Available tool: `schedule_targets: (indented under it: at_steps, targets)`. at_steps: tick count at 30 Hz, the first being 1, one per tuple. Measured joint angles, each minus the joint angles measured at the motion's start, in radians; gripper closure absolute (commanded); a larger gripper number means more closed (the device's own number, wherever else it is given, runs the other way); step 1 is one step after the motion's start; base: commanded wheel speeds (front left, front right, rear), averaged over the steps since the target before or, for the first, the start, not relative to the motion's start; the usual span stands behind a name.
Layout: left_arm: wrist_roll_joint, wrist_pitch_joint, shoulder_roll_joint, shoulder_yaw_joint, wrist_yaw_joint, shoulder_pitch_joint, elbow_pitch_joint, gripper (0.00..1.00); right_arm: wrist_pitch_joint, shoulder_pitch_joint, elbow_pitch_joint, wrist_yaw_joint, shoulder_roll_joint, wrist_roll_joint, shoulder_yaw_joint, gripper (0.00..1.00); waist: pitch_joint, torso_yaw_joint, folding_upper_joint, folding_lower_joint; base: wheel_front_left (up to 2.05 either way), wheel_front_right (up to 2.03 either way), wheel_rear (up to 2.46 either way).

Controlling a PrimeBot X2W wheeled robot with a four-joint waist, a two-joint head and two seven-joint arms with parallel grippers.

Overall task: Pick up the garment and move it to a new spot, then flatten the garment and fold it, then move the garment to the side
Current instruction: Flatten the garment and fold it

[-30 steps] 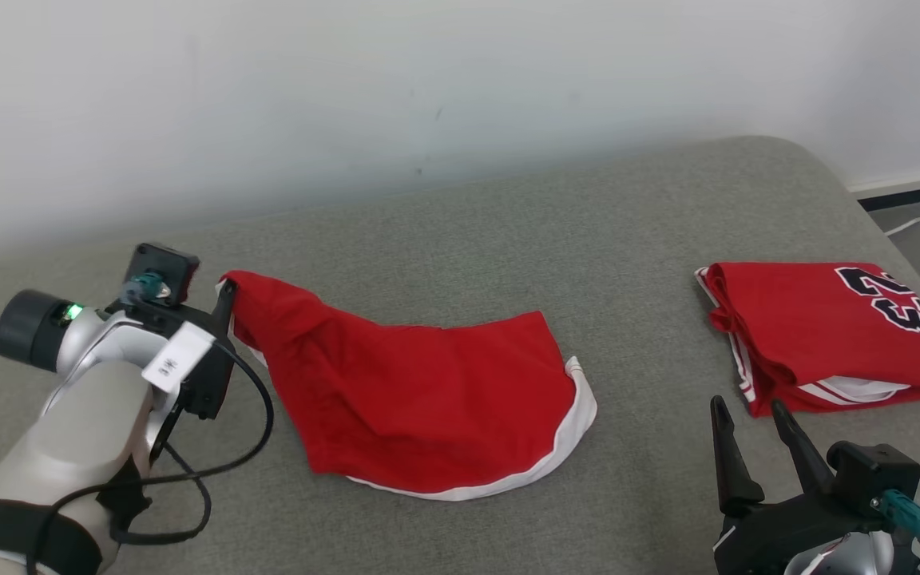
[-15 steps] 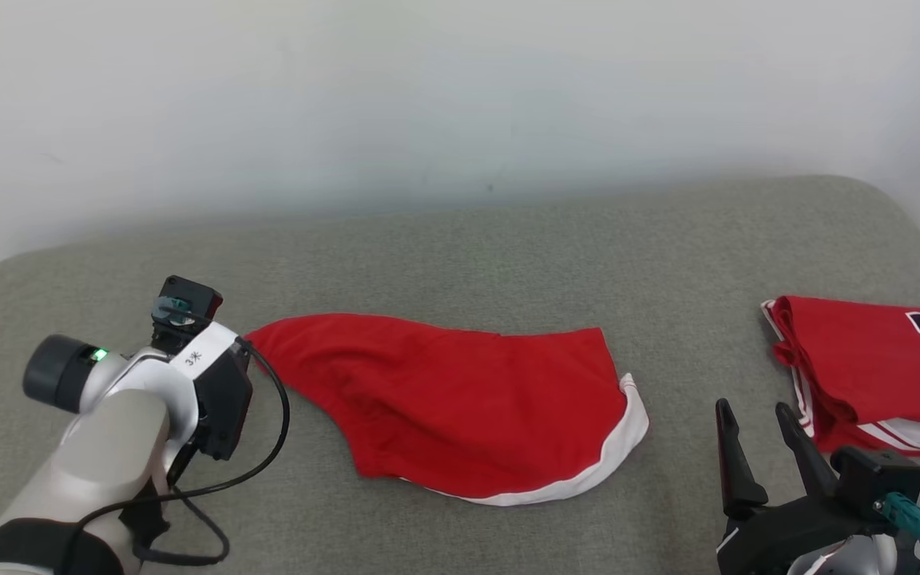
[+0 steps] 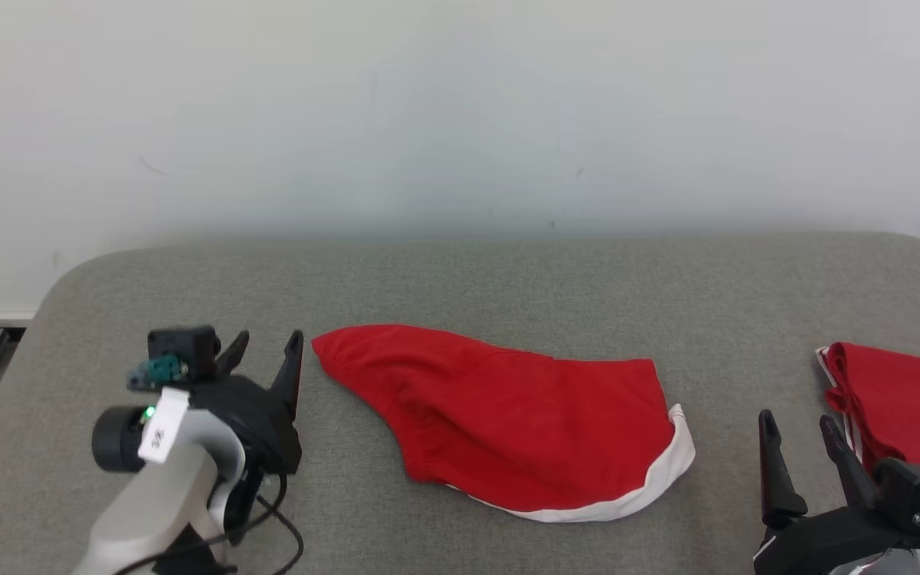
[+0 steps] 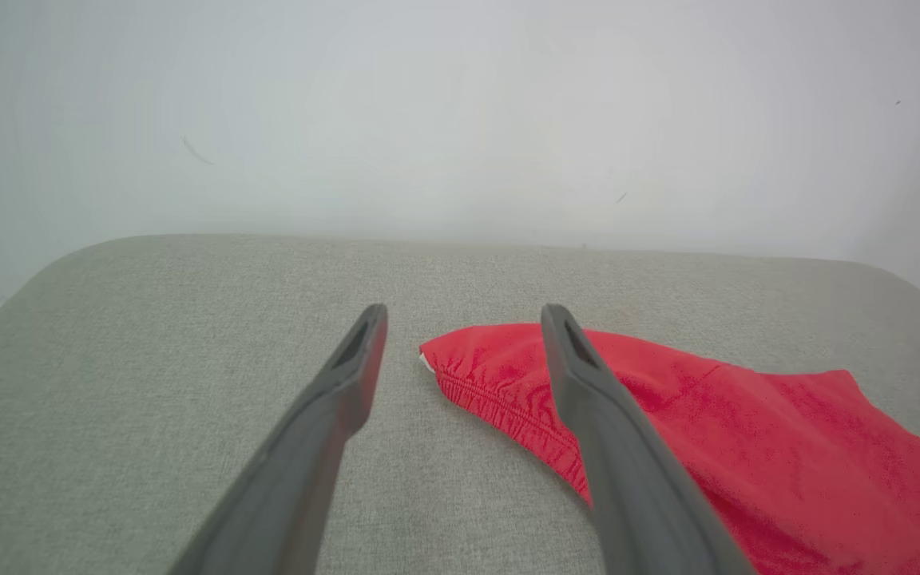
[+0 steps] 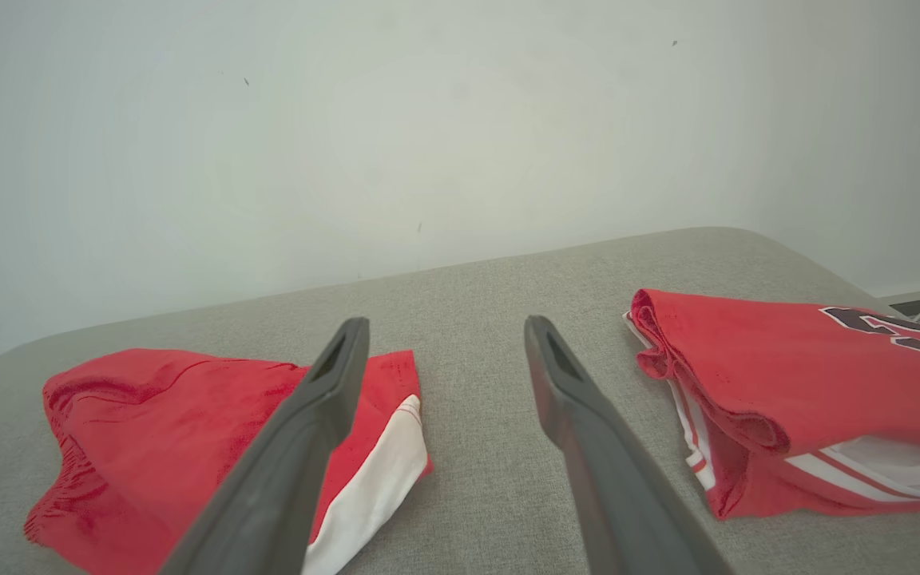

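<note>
- The red garment (image 3: 524, 427) lies loose on the grey padded table (image 3: 508, 279), about the middle of it, between the two grippers and held by neither.
- Its long axis runs across the table from the robot's left to its right, slanting a little nearer the robot at the right end.
- The narrow end points at the left gripper (image 3: 268, 339). The broad end, edged with a white band, faces the right gripper (image 3: 796, 418).
- The left gripper's fingers are spread wide with nothing between them. It sits just beside the narrow tip, with a strip of grey showing between them in the head view.
- The right gripper is likewise spread wide and empty, well apart from the white-banded end.
- The left wrist view brings out a gathered, elastic-looking edge along the narrow end, which the head view renders as plain red.
- The right wrist view shows a folded red jersey (image 3: 907, 391) with dark numerals and striped white trim. The head view cuts it off at its right edge.
- That jersey lies on the table at the robot's right, near the right gripper and well apart from the garment.
</note>
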Motion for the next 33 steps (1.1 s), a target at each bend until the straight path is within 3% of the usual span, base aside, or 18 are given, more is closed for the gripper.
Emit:
schedule_targets:
  at_steps: [2,12,14,15,21,25,33]
  targets:
    - [0.011,-0.05,0.01,-0.006,0.037,0.078,-0.042,0.0,0.0,0.002,-0.002,0.0,-0.003,0.0,-0.004,0.0,-0.019,0.021,0.0,0.0,0.0,0.0,0.0]
    - [-0.005,-0.051,0.094,0.054,0.135,0.359,-0.312,0.0,0.019,0.049,-0.025,-0.001,-0.013,0.0,-0.011,0.0,-0.082,0.093,0.0,-0.0001,0.0,0.0,0.0]
    - [-0.027,-0.053,0.116,0.094,0.146,0.404,-0.37,0.0,0.019,0.049,-0.027,-0.001,-0.012,0.0,-0.012,0.0,-0.086,0.098,-0.0001,-0.0001,0.0,0.0,0.0]
    - [-0.068,-0.053,0.125,0.163,0.152,0.477,-0.481,0.0,0.024,0.051,-0.03,-0.002,-0.012,0.0,-0.018,0.0,-0.088,0.102,-0.0001,-0.0001,0.0,0.0,0.0]
    - [-0.143,-0.053,0.11,0.336,0.162,0.626,-0.749,0.0,0.026,0.064,-0.033,-0.009,0.002,0.0,-0.024,0.0,-0.081,0.102,0.0,-0.0001,0.0,0.0,0.0]
    - [-0.134,-0.054,0.121,0.337,0.164,0.689,-0.804,0.0,0.028,0.062,-0.029,-0.009,0.004,0.0,-0.018,0.0,-0.077,0.093,0.0,-0.0001,0.0,0.0,0.0]
    - [-0.026,-0.054,0.212,0.242,0.164,0.728,-0.847,0.0,0.037,0.063,0.003,-0.009,0.004,0.003,-0.03,0.0,-0.065,0.066,0.0,-0.0001,0.0,0.0,0.0]
